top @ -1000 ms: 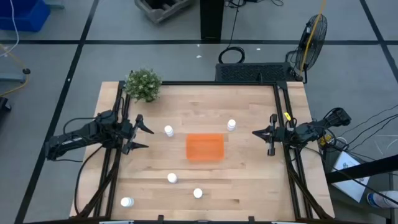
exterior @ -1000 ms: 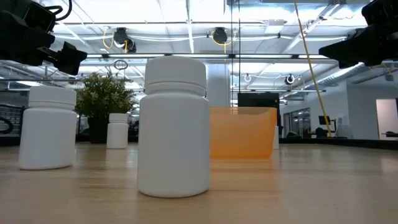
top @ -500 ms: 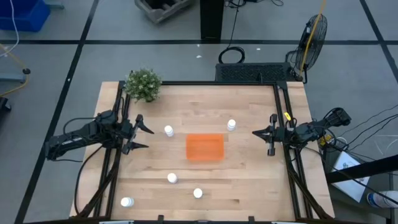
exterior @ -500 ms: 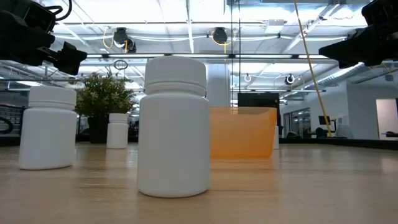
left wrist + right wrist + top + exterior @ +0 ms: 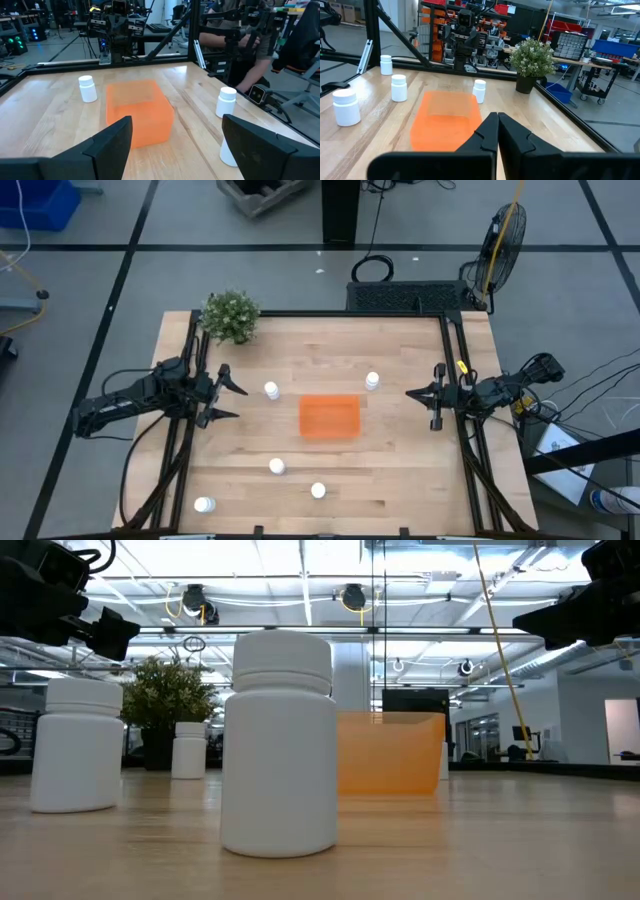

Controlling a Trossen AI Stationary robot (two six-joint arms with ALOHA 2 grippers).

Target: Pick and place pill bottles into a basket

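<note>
Bottles stand upright around the empty basket [image 5: 329, 416], the nearest pill bottle [image 5: 271, 390] at its two o'clock. We judge them light, rigid, slick; grip mid-body, below the cap. Left gripper [image 5: 228, 400] jaws spread; right gripper [image 5: 414, 394] jaws pressed together.

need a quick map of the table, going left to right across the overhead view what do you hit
left gripper → plant → pill bottle → orange basket → pill bottle → right gripper. The three pill bottles along the near edge are left out, since they overlap these across the picture.
</note>
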